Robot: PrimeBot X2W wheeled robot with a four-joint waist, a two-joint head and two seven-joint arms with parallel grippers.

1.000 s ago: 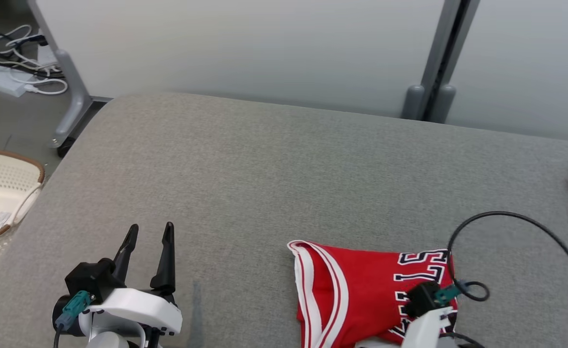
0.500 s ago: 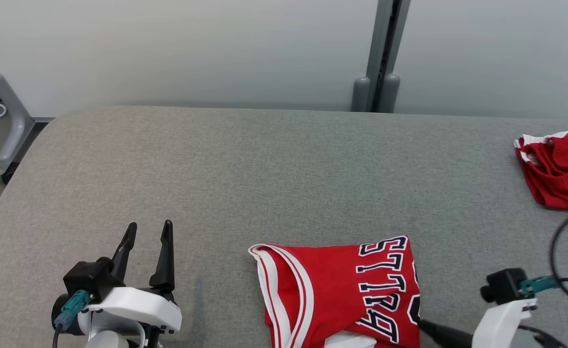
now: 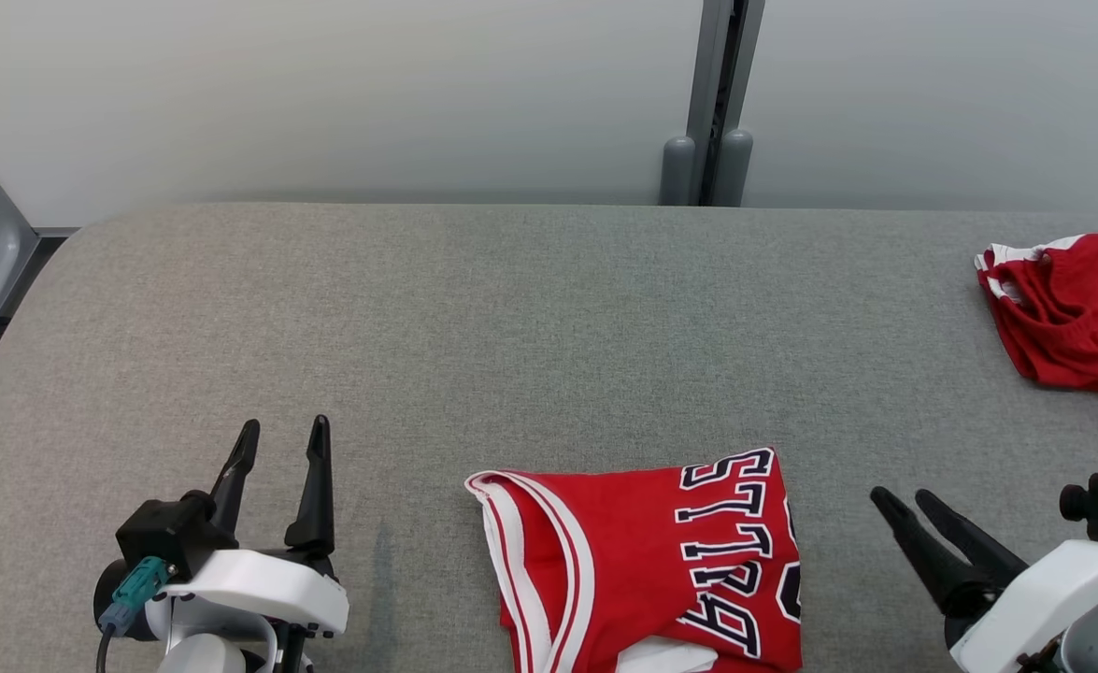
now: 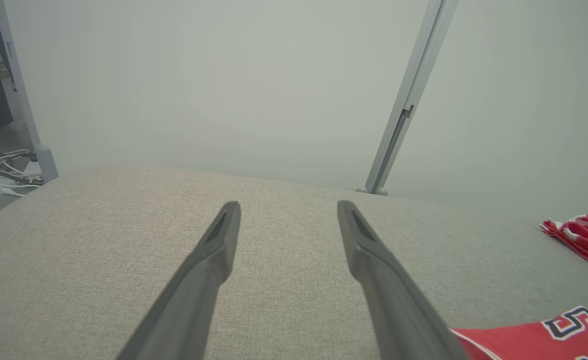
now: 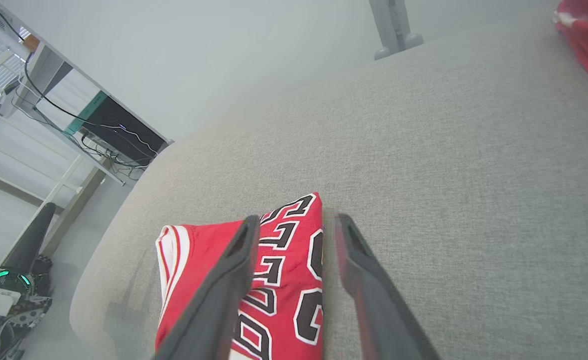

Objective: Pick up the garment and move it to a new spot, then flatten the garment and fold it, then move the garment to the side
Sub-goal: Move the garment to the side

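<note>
The right hand (image 3: 904,500), fingers parted and empty, stood just beside the folded red jersey (image 3: 642,551) at the table's (image 3: 418,308) near edge, with the left hand (image 3: 284,425) wide and idle; folding looked done, so moving it aside called for a grip through every layer.

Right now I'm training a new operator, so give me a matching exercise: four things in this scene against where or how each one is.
Things:
1 jersey
2 crumpled garment
3 left gripper
4 right gripper

Places and states:
A far right of the table
B lower left, open, over bare table
C near edge, folded flat
D lower right, open, holding nothing

Pairs: 1-C, 2-A, 3-B, 4-D
</note>
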